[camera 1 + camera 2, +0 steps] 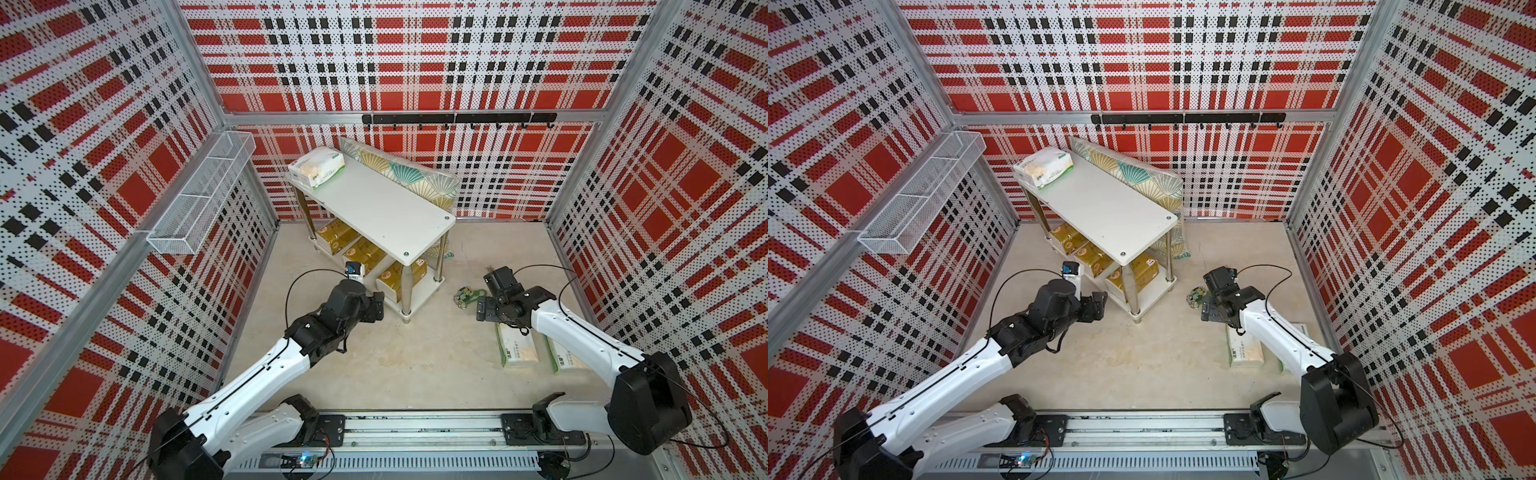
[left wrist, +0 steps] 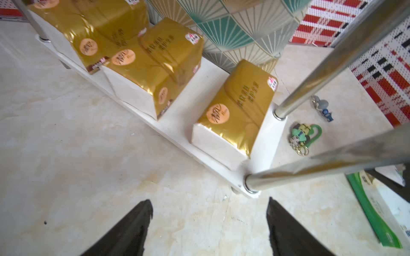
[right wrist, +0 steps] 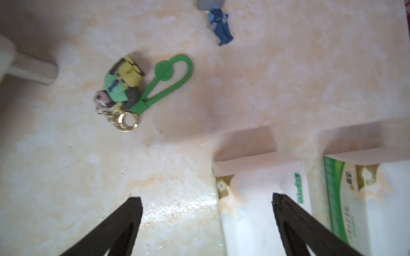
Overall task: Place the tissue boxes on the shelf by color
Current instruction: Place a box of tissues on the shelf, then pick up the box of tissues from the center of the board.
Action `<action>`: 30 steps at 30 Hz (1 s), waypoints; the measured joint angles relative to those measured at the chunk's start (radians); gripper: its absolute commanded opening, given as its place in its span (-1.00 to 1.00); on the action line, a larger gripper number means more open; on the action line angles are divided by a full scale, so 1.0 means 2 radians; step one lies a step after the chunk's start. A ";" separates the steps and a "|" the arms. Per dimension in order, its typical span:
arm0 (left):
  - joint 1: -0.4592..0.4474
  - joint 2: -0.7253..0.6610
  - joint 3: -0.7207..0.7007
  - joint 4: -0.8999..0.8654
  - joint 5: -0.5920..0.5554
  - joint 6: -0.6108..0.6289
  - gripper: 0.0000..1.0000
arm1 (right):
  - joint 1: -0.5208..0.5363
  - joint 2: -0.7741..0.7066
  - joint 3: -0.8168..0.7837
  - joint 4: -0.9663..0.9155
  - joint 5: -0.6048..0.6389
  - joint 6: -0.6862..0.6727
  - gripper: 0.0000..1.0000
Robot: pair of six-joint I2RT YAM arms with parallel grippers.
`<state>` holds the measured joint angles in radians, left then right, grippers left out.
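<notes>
1. Currently three gold tissue packs (image 2: 233, 110) fill the lower board of the shelf (image 1: 374, 208); one white tissue pack (image 1: 318, 166) lies on top, and two white packs (image 1: 517, 347) lie on the floor (image 1: 415, 353).
2. Both the left gripper (image 2: 209, 204) and right gripper (image 3: 206, 199) stand spread, empty.
3. Packs look light, soft, slick-wrapped; likely best pinched across the narrow width, mid-length.

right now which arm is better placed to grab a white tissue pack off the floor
Right. The right gripper hangs open right beside the two white tissue packs on the floor. The left gripper, also open, faces the gold packs on the shelf, farther off.
</notes>
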<state>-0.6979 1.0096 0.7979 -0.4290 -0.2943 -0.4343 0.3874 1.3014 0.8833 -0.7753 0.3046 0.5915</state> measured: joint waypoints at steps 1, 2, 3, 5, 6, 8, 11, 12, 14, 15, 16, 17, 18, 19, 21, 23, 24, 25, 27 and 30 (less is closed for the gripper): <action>-0.016 0.000 -0.001 -0.003 -0.007 -0.007 0.70 | -0.009 -0.006 -0.005 -0.007 0.000 -0.002 1.00; -0.029 0.000 -0.004 -0.005 -0.014 -0.013 0.70 | -0.018 -0.012 -0.008 -0.014 0.000 -0.004 1.00; -0.039 0.000 -0.006 -0.006 -0.018 -0.018 0.70 | -0.024 -0.017 -0.009 -0.019 0.001 -0.006 1.00; -0.061 0.000 -0.016 -0.010 -0.028 -0.032 0.70 | -0.033 -0.027 -0.013 -0.027 -0.001 -0.014 1.00; -0.068 0.000 -0.020 -0.011 -0.030 -0.038 0.70 | -0.037 -0.031 -0.015 -0.029 -0.001 -0.018 1.00; -0.088 -0.002 -0.031 -0.014 -0.033 -0.052 0.70 | -0.041 -0.034 -0.020 -0.034 -0.006 -0.025 1.00; -0.120 -0.002 -0.040 -0.014 -0.036 -0.068 0.70 | -0.049 -0.027 -0.021 -0.040 -0.014 -0.032 1.00; -0.131 -0.001 -0.040 -0.014 -0.036 -0.071 0.70 | -0.052 -0.023 -0.021 -0.042 -0.015 -0.034 1.00; -0.156 0.008 -0.039 -0.010 -0.041 -0.079 0.70 | -0.062 -0.010 -0.021 -0.045 -0.019 -0.038 1.00; -0.166 0.014 -0.039 -0.008 -0.044 -0.081 0.70 | -0.065 -0.007 -0.021 -0.045 -0.020 -0.039 1.00; -0.176 0.023 -0.039 -0.007 -0.046 -0.083 0.70 | -0.069 -0.004 -0.021 -0.046 -0.023 -0.040 1.00; -0.184 0.032 -0.038 -0.005 -0.049 -0.084 0.70 | -0.074 -0.004 -0.022 -0.045 -0.026 -0.041 1.00; -0.190 0.039 -0.038 -0.004 -0.050 -0.084 0.70 | -0.078 -0.004 -0.022 -0.045 -0.029 -0.043 1.00; -0.195 0.047 -0.037 -0.002 -0.052 -0.084 0.70 | -0.082 -0.004 -0.022 -0.045 -0.032 -0.045 1.00; -0.200 0.058 -0.037 0.003 -0.053 -0.084 0.70 | -0.086 -0.003 -0.022 -0.045 -0.039 -0.051 1.00; -0.203 0.063 -0.037 0.010 -0.051 -0.082 0.70 | -0.089 0.002 -0.022 -0.043 -0.050 -0.056 1.00; -0.205 0.064 -0.036 0.013 -0.051 -0.081 0.70 | -0.090 0.006 -0.022 -0.043 -0.055 -0.059 1.00; -0.207 0.065 -0.034 0.016 -0.051 -0.080 0.71 | -0.090 0.011 -0.022 -0.043 -0.060 -0.062 1.00; -0.212 0.065 -0.030 0.022 -0.051 -0.076 0.70 | -0.091 0.020 -0.022 -0.042 -0.068 -0.065 1.00; -0.218 0.065 -0.025 0.033 -0.051 -0.071 0.70 | -0.091 0.032 -0.022 -0.039 -0.074 -0.070 1.00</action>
<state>-1.1332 1.1404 0.7486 -0.3622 -0.3954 -0.5762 0.2050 1.3647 0.8402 -0.8539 0.1574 0.4507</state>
